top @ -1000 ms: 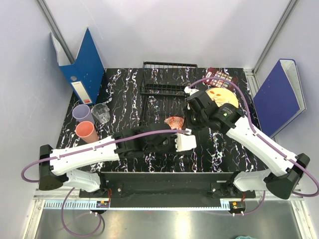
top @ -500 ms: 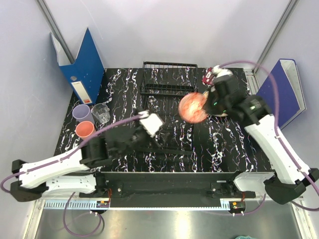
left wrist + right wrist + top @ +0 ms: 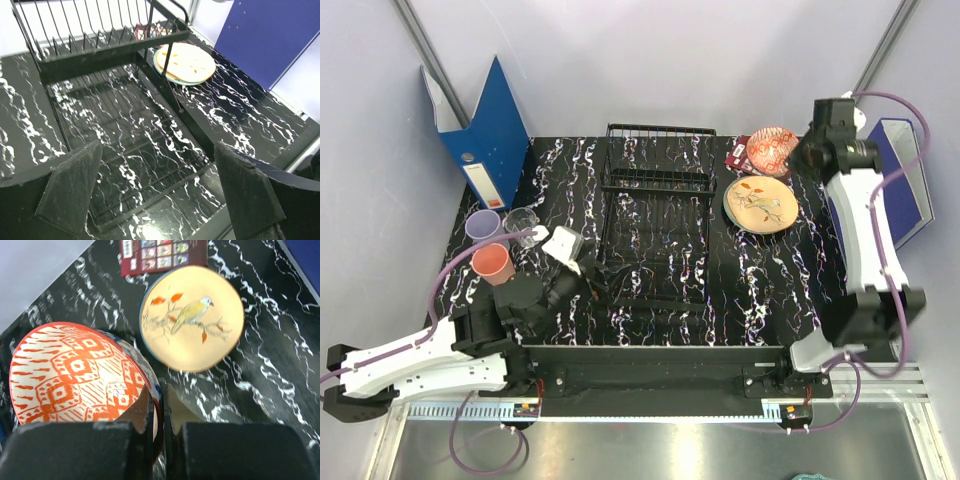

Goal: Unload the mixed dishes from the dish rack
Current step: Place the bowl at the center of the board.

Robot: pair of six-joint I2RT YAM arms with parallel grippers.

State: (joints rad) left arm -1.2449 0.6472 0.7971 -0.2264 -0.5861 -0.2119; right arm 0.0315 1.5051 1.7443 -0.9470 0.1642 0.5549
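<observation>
1. Since the dish rack (image 3: pixel 655 195) shows only bare wires in the top and left wrist views, we judge the unloading nearly done. The main danger here is the right arm. The left arm is held high over the rack's near left part, and if lowered it could snag a wire and drag the whole rack.
2. To the rack's right, the cream plate (image 3: pixel 760 203) lies flat on the table (image 3: pixel 770 290), a bird painted on it. We count it the likeliest casualty, because the bowl hangs just beyond it. A descent a little too near would knock rim against rim.
3. The right gripper (image 3: pixel 159 412) is clamped on the rim of the patterned bowl (image 3: pixel 75 375). The bowl sits tilted near the far right corner, beside the plate and close to the dark red palette (image 3: pixel 162 252). It is held clear of the table. A hold on one edge lets it swing or slip, and if it is let go while tilted it may roll or land on the palette.
4. The lavender cup (image 3: pixel 483 226), glass cup (image 3: pixel 523 226) and salmon cup (image 3: pixel 494 264) stand upright together at the table's left edge, well apart from the rack. The left arm lies near them, and a careless sweep could topple them.
5. The left gripper (image 3: pixel 159 150) is spread wide and holds nothing.
</observation>
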